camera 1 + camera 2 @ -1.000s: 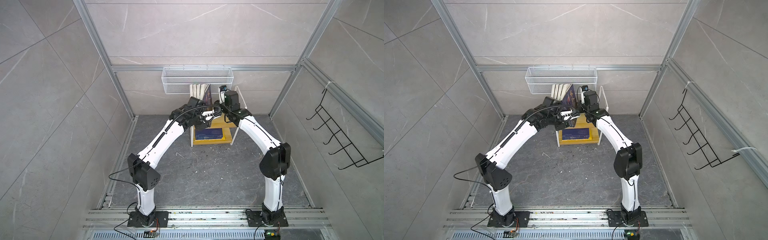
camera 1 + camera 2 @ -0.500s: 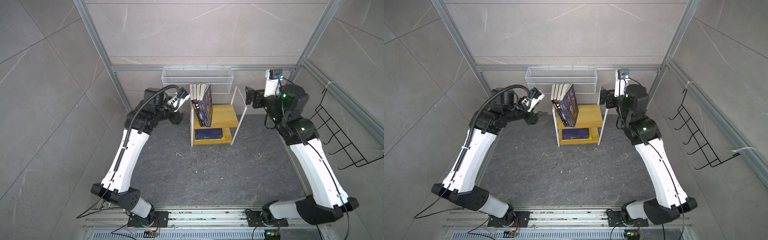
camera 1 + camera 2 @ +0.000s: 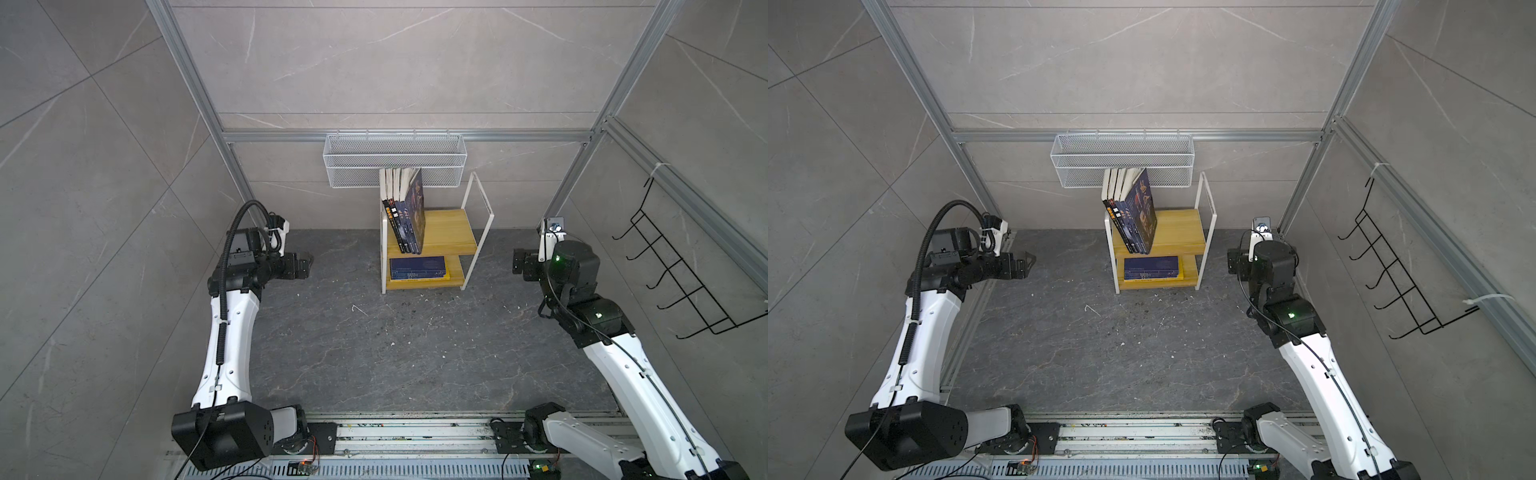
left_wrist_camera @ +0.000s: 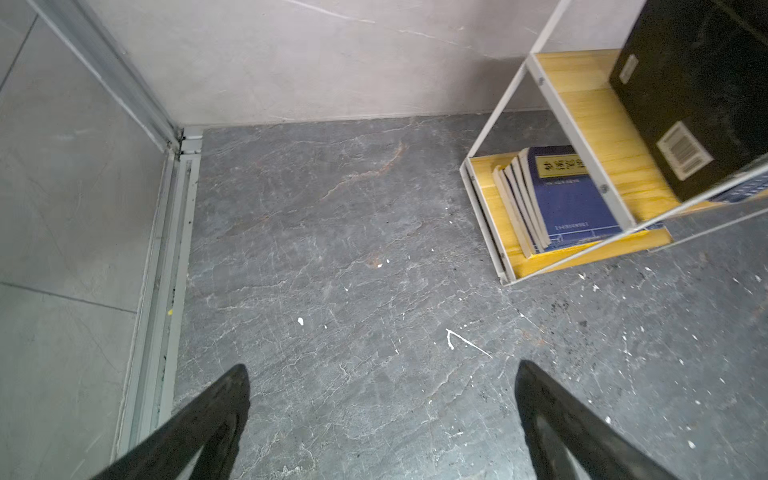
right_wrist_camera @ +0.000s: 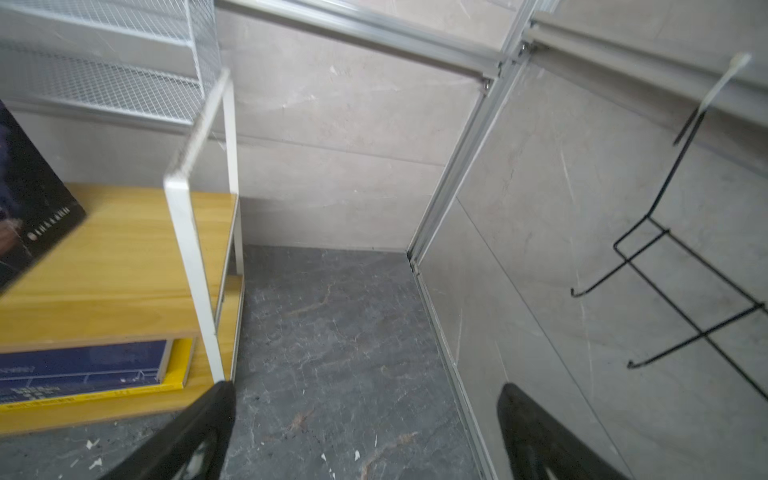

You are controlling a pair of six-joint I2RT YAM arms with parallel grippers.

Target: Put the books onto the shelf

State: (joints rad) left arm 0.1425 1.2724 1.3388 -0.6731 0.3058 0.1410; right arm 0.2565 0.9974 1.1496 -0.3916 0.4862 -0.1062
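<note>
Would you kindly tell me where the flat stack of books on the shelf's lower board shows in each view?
Top view: flat stack on the lower board, centre back.
Top view: flat stack, same spot.
Left wrist: flat stack under the upper board.
Right wrist: flat stack under the upper board.
Shared landmark: yellow upper board.

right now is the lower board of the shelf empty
No, the left wrist view shows a stack of navy blue books lying flat on the lower board of the shelf.
</note>
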